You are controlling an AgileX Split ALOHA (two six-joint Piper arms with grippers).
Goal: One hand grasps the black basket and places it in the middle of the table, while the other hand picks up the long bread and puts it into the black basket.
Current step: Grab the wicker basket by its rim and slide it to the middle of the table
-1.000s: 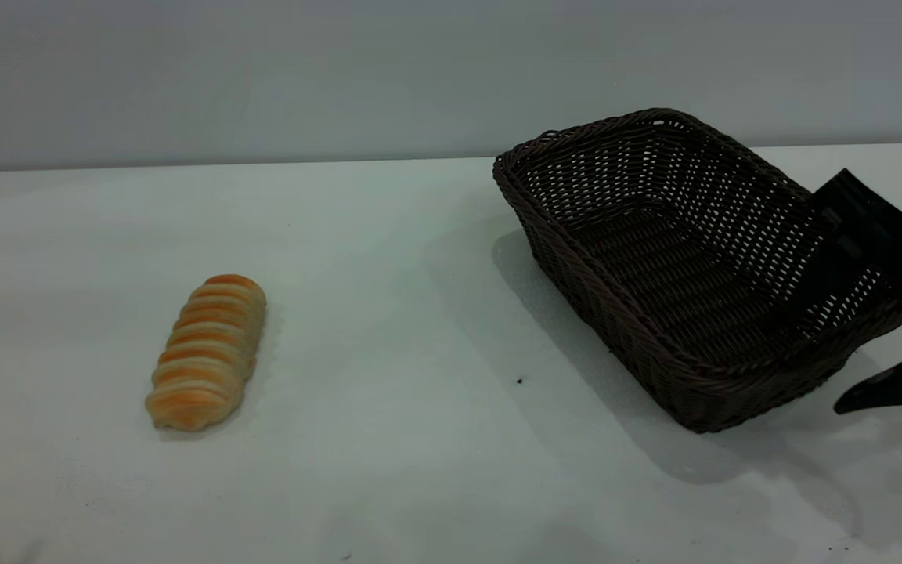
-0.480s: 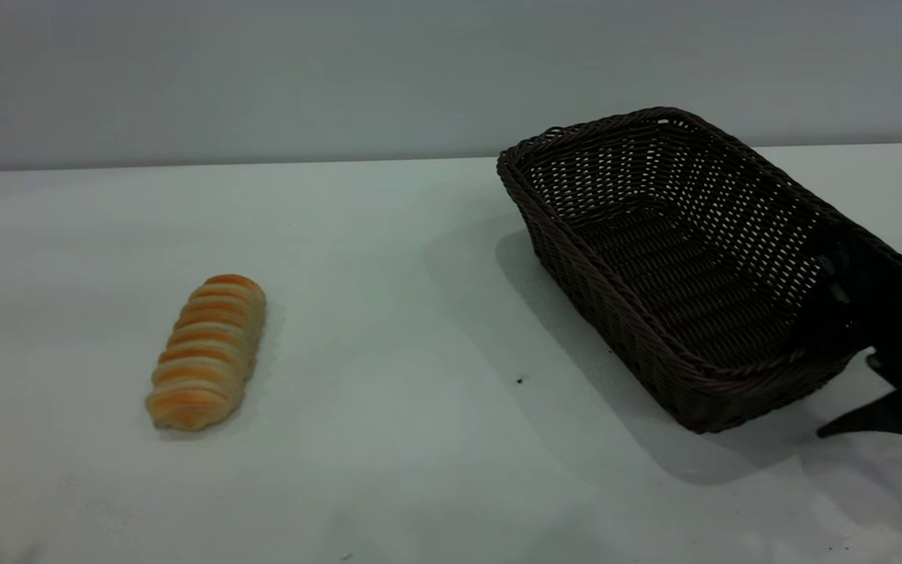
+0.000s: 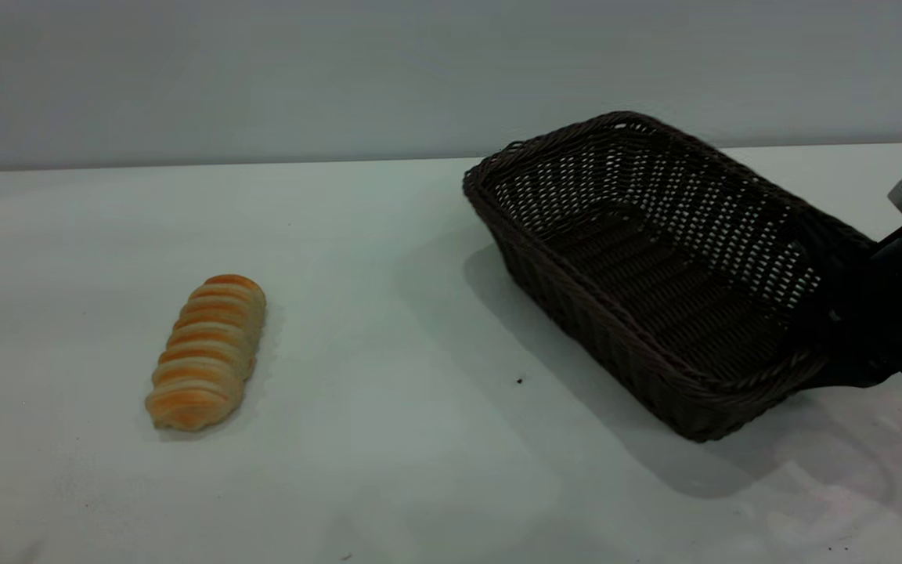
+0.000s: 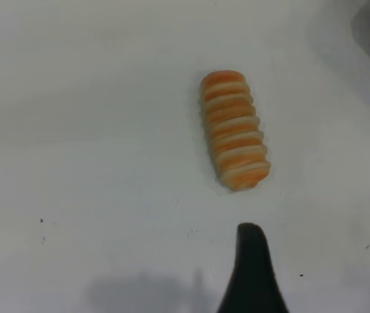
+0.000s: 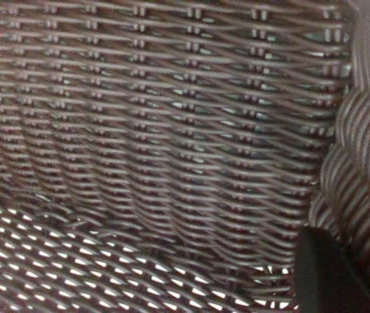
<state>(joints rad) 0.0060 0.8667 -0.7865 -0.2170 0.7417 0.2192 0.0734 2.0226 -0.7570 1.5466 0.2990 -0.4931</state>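
Note:
The black basket (image 3: 576,313) is at the right of the table (image 3: 388,470), set at an angle, flat on the table. My right gripper (image 3: 831,325) is shut on the basket's right end wall. In the right wrist view one dark finger (image 5: 328,277) lies against the woven wall (image 5: 172,130) inside the basket, beside the braided rim. The long bread (image 3: 207,351) lies on the table at the left, untouched. In the left wrist view the bread (image 4: 234,129) lies ahead of one dark finger (image 4: 253,274) of my left gripper, which hovers clear of it and holds nothing. The left gripper is out of the exterior view.
A pale wall stands behind the table's far edge. A tiny dark speck (image 3: 519,381) lies between the bread and the basket. Bare tabletop stretches between the two.
My right gripper has come down onto the basket's right end wall and shut on it. The basket has shifted left and turned slightly. The bread has not moved.

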